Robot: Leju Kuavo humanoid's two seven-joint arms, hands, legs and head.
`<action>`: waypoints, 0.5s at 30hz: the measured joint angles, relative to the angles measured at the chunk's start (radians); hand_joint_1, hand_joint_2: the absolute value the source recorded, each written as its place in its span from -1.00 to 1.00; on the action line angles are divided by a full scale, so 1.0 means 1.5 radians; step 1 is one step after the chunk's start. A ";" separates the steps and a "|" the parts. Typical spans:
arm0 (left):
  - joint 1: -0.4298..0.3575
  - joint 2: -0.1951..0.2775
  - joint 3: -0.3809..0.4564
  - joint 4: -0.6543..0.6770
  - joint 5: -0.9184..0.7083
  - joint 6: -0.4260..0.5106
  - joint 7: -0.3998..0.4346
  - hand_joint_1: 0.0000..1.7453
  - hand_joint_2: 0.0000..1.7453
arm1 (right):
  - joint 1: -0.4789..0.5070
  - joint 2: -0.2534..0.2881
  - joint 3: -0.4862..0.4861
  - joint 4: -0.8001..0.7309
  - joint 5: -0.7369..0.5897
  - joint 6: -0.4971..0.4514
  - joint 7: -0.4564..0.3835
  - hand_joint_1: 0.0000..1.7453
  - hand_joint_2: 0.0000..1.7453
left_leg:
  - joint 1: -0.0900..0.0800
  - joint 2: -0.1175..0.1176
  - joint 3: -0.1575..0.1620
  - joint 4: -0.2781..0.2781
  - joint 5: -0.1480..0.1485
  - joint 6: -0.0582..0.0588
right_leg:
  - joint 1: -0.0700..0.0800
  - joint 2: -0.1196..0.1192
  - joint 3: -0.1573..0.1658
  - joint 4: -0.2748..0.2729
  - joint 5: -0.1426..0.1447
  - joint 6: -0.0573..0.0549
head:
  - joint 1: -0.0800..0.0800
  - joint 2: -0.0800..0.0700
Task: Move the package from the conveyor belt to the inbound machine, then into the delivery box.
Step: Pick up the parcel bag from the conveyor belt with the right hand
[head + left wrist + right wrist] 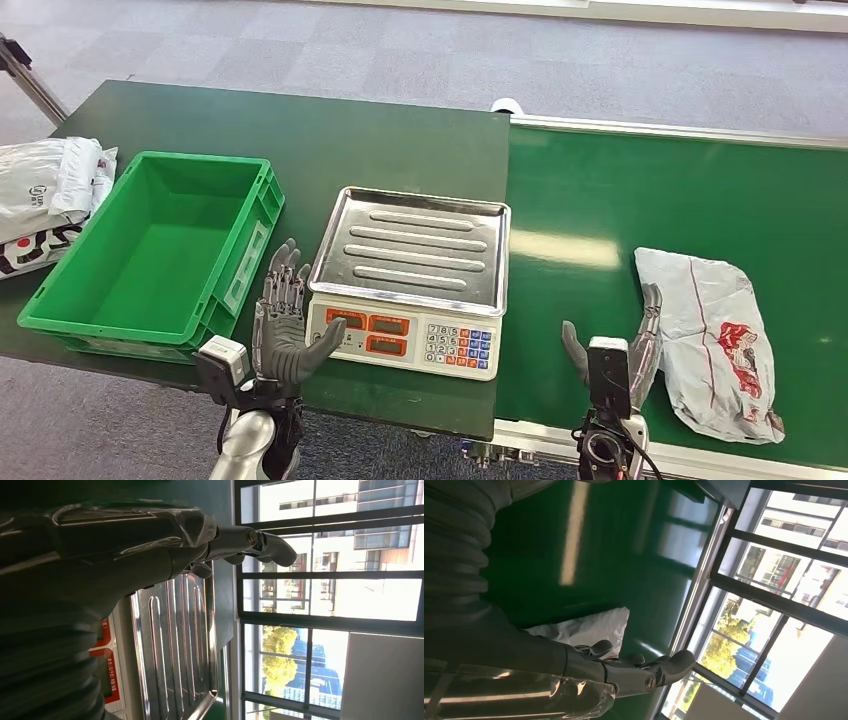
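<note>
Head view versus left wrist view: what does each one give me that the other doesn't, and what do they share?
Head view alone: the green crate, empty, the grey package lying on the conveyor belt, the right hand open beside that package, and spare bags past the crate.

Left wrist view alone: windows with buildings outside.

Both: the scale with its bare steel pan, and the open left hand next to it, holding nothing.

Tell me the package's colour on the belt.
Light grey package with a red printed mark, lying on the green belt; clearest in the head view.
</note>
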State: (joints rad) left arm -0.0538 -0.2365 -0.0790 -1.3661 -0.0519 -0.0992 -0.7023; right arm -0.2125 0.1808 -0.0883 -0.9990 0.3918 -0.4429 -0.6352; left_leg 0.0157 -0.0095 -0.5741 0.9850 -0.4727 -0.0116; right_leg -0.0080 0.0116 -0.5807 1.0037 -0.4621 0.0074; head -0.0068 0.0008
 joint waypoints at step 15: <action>0.000 0.000 0.000 0.000 0.000 0.000 0.000 -1.00 1.00 | -0.007 -0.003 -0.008 0.024 0.000 0.000 0.000 -1.00 1.00 | 0.000 0.000 0.000 0.000 0.000 0.000 | 0.000 0.000 0.000 0.000 0.000 0.000 | 0.000 0.000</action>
State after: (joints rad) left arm -0.0534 -0.2365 -0.0789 -1.3661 -0.0519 -0.0992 -0.7023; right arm -0.2224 0.1769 -0.0998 -0.9632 0.3918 -0.4433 -0.6352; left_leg 0.0156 -0.0096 -0.5741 0.9851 -0.4727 -0.0116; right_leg -0.0081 0.0116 -0.5806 1.0037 -0.4621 0.0074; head -0.0069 0.0008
